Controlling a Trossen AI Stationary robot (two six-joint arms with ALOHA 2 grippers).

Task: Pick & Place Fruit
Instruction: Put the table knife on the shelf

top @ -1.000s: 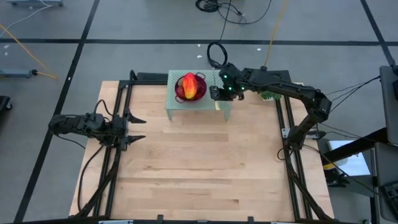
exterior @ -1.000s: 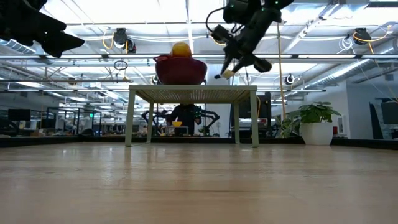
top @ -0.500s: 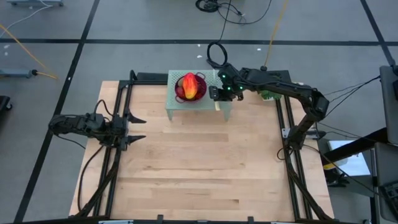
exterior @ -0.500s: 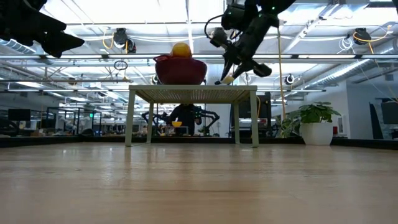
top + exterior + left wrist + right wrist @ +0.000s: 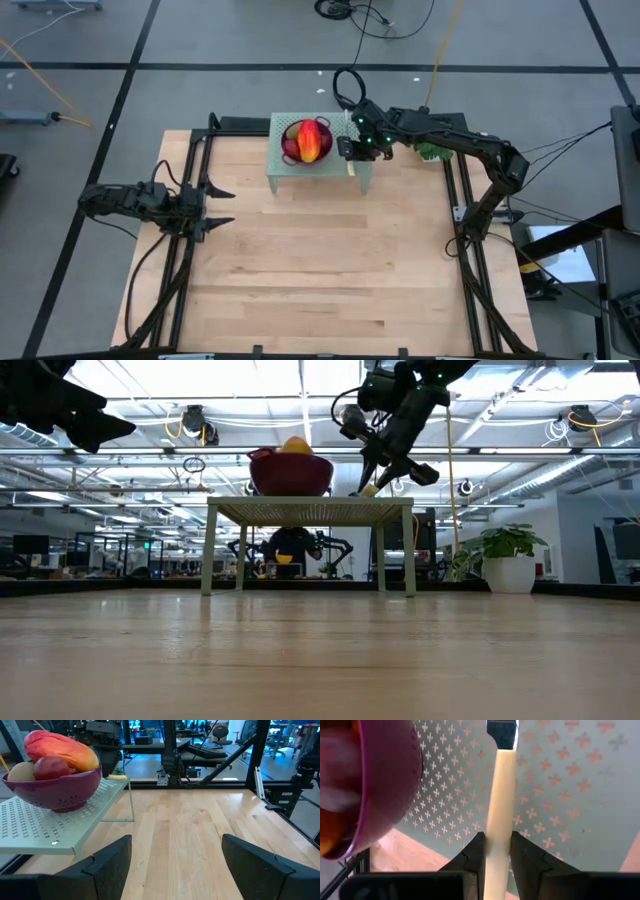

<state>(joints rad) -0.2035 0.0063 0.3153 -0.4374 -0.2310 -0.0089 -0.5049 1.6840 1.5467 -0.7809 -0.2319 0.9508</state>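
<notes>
A purple colander (image 5: 292,150) stands on a small green perforated stand (image 5: 285,172) at the table's far edge. In it lie the fruit: a red-orange oblong (image 5: 60,746), a dark red ball (image 5: 50,767) and a pale brown oval (image 5: 19,771). My right gripper (image 5: 348,152) hangs over the stand just right of the colander, shut on a yellow-handled knife (image 5: 499,805). My left gripper (image 5: 215,208) waits open at the table's left side, aimed level across the bare table. My right gripper pinches the knife's pale yellow handle (image 5: 498,837) between its two fingers (image 5: 475,852), one on each long side. It comes slanting down from the table's right. The dark blade (image 5: 502,732) reaches forward over the perforated stand top; whether the knife touches the stand I cannot tell.
The stand's top (image 5: 30,827) is raised on thin legs, with open room beneath it. Black rails (image 5: 180,250) run along the table's left and right sides. The wooden table (image 5: 320,270) stretches bare from the stand to the near edge.
</notes>
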